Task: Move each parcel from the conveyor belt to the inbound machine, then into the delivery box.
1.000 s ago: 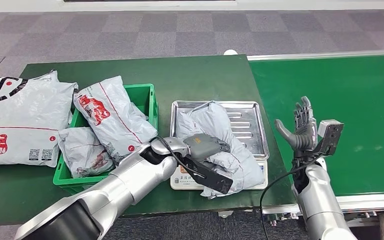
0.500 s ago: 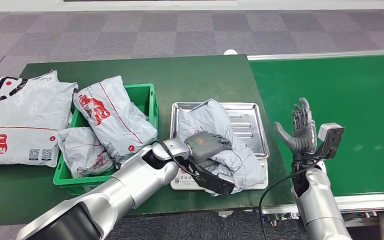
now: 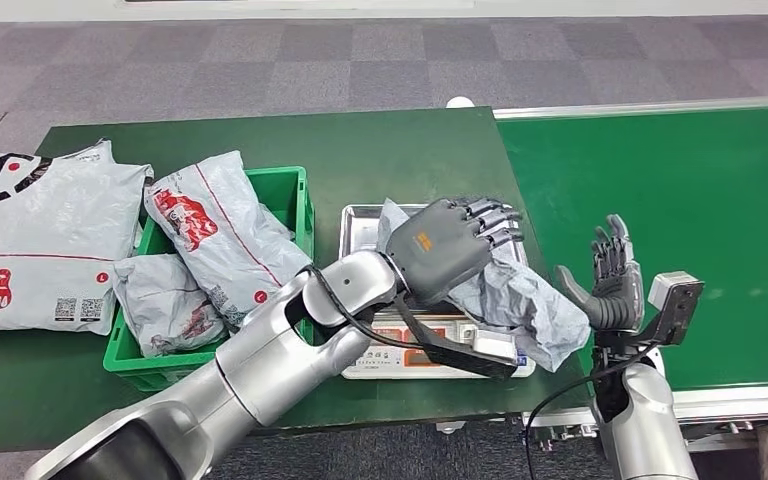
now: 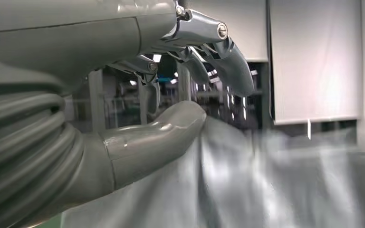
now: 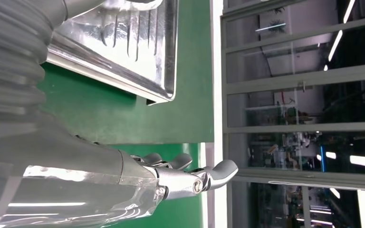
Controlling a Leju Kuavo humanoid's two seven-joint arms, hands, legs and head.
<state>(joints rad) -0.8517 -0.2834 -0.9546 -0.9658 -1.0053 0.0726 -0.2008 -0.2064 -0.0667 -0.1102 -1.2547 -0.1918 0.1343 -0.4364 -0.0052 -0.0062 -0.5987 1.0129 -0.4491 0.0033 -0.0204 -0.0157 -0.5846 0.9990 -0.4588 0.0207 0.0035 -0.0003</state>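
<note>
Grey parcel: crumpled soft poly bag, raised off the steel scale tray, trailing toward the conveyor belt. Left hand grips its top edge, bag hanging beneath the fingers. Right hand just beside the tray, over the belt, fingers spread, holding nothing.

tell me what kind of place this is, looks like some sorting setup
Probably a parcel-sorting demo station in a warehouse or lab hall: a green conveyor belt, a metal-trayed weighing scale, a green plastic crate of grey plastic mailer bags, and grey carpet tiles beyond.
</note>
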